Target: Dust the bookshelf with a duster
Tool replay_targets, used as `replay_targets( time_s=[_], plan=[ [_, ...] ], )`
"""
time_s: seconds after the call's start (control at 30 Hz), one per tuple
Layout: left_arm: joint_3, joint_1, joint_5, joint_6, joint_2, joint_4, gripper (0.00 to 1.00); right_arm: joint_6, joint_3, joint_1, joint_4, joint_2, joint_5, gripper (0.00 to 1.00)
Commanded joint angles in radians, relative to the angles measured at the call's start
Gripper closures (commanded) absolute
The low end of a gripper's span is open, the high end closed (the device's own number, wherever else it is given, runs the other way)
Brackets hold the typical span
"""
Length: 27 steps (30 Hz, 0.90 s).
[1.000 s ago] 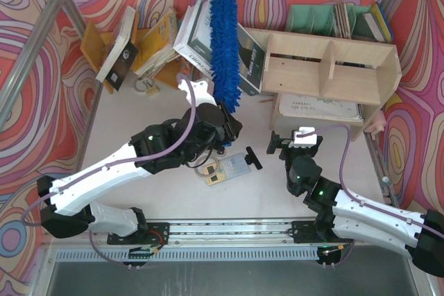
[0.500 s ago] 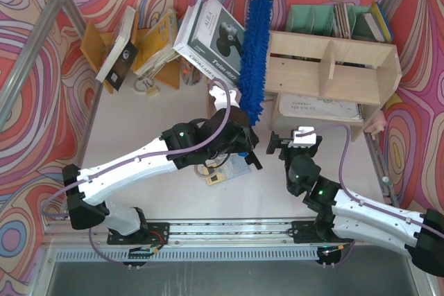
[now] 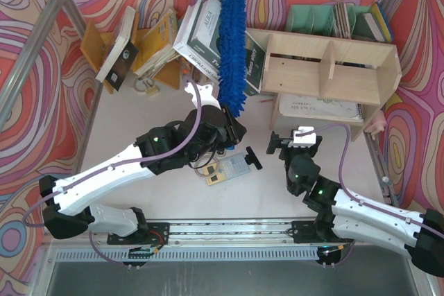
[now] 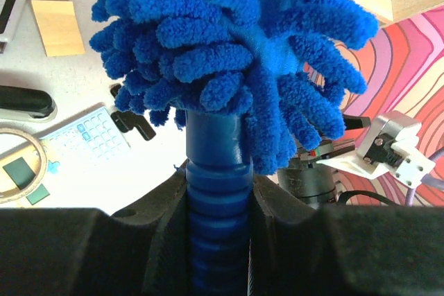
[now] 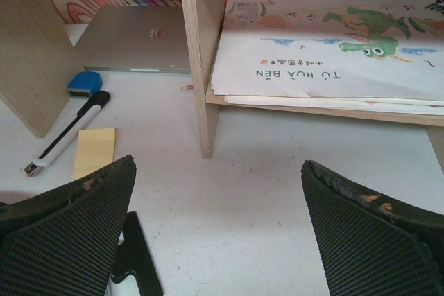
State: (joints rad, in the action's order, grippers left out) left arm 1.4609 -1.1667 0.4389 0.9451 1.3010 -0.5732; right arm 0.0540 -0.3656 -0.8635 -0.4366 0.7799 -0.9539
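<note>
The bright-blue fluffy duster [image 3: 233, 39] stands up toward the camera in the top view, just left of the pale plywood bookshelf [image 3: 333, 67]. My left gripper [image 3: 229, 126] is shut on the duster's ribbed blue handle [image 4: 216, 206], with the fluffy head [image 4: 229, 46] filling the left wrist view above the fingers. The duster head is apart from the shelf's left end. My right gripper [image 3: 295, 145] is open and empty, low over the table in front of the bookshelf's lower tier [image 5: 205, 67], which holds a flat children's book [image 5: 333, 53].
A calculator [image 3: 232, 164], a tape roll and a black stapler lie under the left arm. Leaning books [image 3: 208, 32] and an orange-yellow rack [image 3: 104, 46] stand at back left. A green organizer [image 3: 326, 19] is behind the shelf. A utility knife [image 5: 66, 133] and a laptop [image 5: 132, 39] lie by the shelf.
The left arm swung the duster right toward the shelf's left end, then back left and more upright. The right arm has not moved.
</note>
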Motion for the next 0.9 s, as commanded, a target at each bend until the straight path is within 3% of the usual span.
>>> replay_targets(
  time_s=[0.0, 0.43, 0.7, 0.87],
  plan=[
    [-0.02, 0.011, 0.034, 0.0, 0.014, 0.041, 1.0, 0.018, -0.034, 0.006, 0.004, -0.001, -0.028, 0.09],
    [0.044, 0.012, -0.184, 0.004, 0.171, 0.054, 1.0, 0.023, -0.035, 0.009, 0.014, -0.001, -0.037, 0.1],
    [0.032, 0.012, -0.079, -0.09, 0.077, 0.072, 1.0, 0.029, -0.035, 0.01, 0.018, -0.004, -0.032, 0.1],
    [-0.094, 0.012, -0.005, -0.236, -0.04, 0.232, 1.0, 0.03, -0.038, 0.011, 0.019, 0.001, -0.03, 0.1]
  ],
)
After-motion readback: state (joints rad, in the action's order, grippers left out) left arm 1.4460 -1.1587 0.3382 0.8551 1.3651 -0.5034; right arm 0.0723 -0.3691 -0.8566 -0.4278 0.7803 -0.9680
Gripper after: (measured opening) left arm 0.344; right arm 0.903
